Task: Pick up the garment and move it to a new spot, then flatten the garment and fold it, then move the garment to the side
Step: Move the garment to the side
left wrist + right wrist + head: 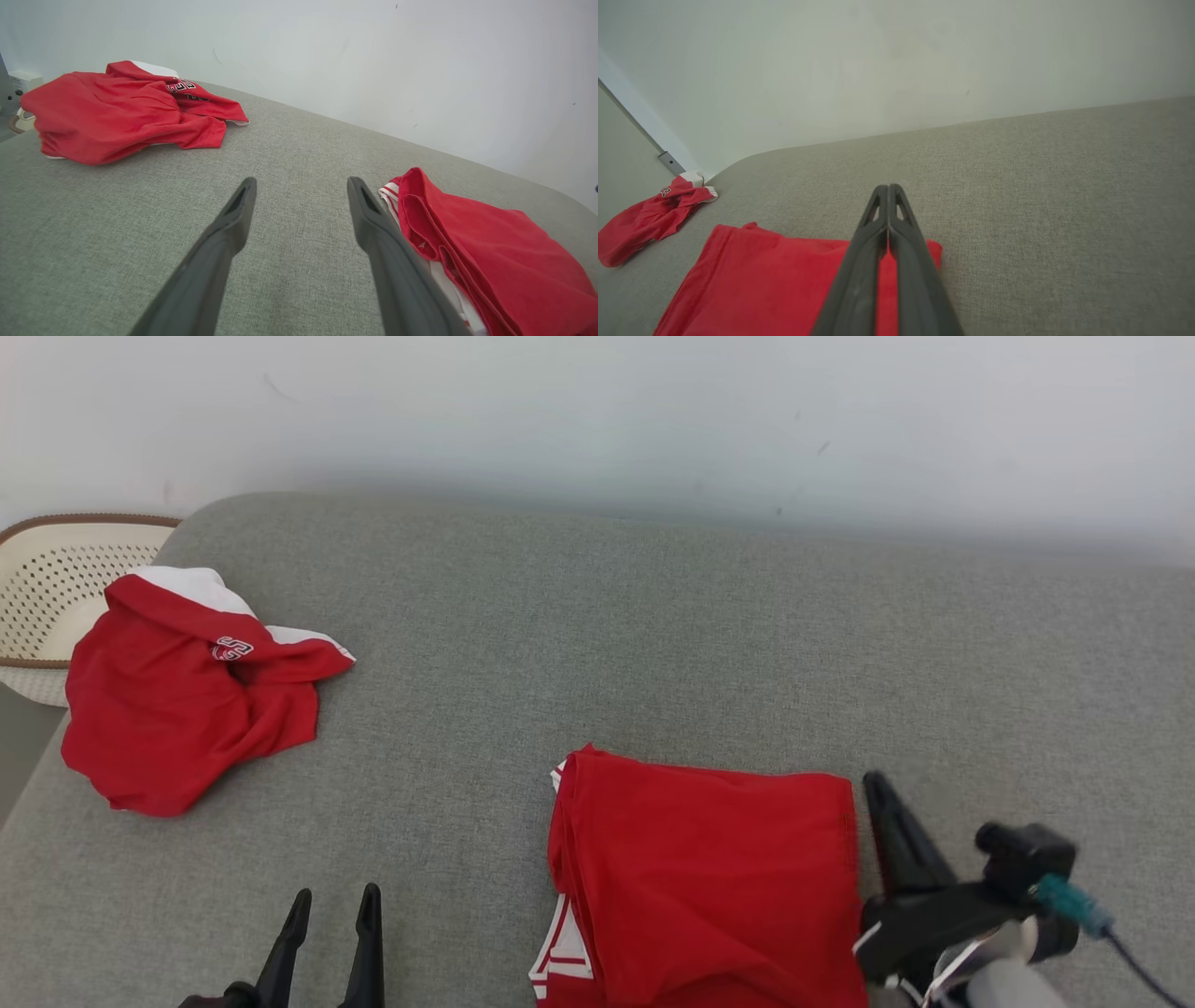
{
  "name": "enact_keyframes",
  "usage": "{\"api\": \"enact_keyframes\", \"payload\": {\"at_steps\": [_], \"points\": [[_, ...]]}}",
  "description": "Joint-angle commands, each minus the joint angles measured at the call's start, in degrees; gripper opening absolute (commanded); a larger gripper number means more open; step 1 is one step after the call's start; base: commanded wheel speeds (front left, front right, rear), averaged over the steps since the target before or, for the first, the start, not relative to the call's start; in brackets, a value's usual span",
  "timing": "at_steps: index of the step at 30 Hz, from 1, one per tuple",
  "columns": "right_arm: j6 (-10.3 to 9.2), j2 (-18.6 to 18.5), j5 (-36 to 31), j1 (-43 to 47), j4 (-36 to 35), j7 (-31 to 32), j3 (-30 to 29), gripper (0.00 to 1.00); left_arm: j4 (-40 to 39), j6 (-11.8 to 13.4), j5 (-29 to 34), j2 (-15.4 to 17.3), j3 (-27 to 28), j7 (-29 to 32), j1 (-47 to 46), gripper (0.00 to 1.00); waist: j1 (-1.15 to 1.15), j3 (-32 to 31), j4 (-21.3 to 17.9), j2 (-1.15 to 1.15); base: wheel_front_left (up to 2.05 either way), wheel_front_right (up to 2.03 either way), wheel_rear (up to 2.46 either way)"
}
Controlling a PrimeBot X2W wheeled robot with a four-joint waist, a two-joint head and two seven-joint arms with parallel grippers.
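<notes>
— Grey cushion [597, 644] is stretching out in front of you, with a white wall [597, 411] rising behind its far edge. Are you seeing both red pieces?

— You are looking at two. Your folded garment [709, 877] is lying at the near edge, right of the middle, with white striped trim peeking out along its left side. Your crumpled garment [177, 709] is lying at the left edge, well apart from it, and a pale basket [47, 579] is sitting just past that edge.

— And your claws?

— Your left claw [337, 891] is pointing up the cushion from the near edge, left of the folded garment. Its fingers are standing wide apart, released and gripping nothing. In the left wrist view one finger is showing just beside the folded layers.

— And the other?

— Your right claw [876, 789] is lying just beside the folded garment's right edge, clenched, its fingers pressing flat against each other. In the right wrist view they are reaching across the garment's far right corner, with the tips out over bare cushion.
</notes>
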Motion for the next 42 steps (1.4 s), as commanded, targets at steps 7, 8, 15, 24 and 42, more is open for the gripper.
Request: {"api": "enact_keyframes", "payload": {"at_steps": [7, 8, 15, 24, 42], "points": [[0.03, 1.8, -5.4, 1.4, 4.4, -0.8, 1.8, 0.0, -0.5, -0.4, 0.1, 0.0, 0.6, -0.2, -0.7, 1.0, 0.0, 0.5, 0.2, 0.0, 0.0, 0.0, 0.0], [0.03, 2.3, -5.9, 1.6, 4.6, -0.7, 1.7, 0.0, -0.6, -0.4, 0.1, 0.0, 0.7, -0.2, -0.7, 1.0, 0.0, 0.5, 0.2, 0.0, 0.0, 0.0, 0.0], [0.03, 5.4, -7.6, 2.8, 8.1, -0.8, 5.1, 0.0, -1.5, -0.2, 1.1, 0.0, 0.6, -0.2, -0.8, 1.0, 0.0, 0.4, 0.9, 0.0, 0.0, 0.0, 0.0], [0.03, 7.4, -5.1, 3.6, 10.5, -0.8, 16.1, 0.0, -1.6, -0.3, 1.3, 0.0, 0.5, -0.2, -0.4, 1.0, 0.0, 0.3, 2.0, 0.0, 0.0, 0.0, 0.0], [0.03, 6.8, 4.0, -1.7, 11.4, -0.7, 30.8, 0.0, -1.1, 0.3, 0.8, 0.0, 0.6, -0.2, 0.3, 1.0, 0.0, -0.7, 3.2, 0.0, 0.0, 0.0, 0.0]]}}
